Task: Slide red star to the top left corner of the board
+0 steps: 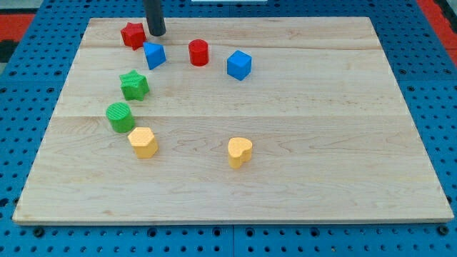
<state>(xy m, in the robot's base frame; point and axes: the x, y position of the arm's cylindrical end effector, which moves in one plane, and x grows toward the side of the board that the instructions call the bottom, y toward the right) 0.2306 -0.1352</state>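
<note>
Near the view's top left, red star (pixel 133 34) sat a little in from the board (pixel 300 193) corner, not yet home. Tip (pixel 156 33) stood just right of it, seemingly touching; bare rod, nothing held, no jaws to read. Blue block (pixel 154 55) lay close below tip and star. Red cylinder (pixel 198 53), blue cube (pixel 239 65), green star (pixel 134 85) stood farther off. Risks, as judged: an off-centre shove could spin the star off the tip; overshoot could send it past the edge; dropping low could snag the blue block
</note>
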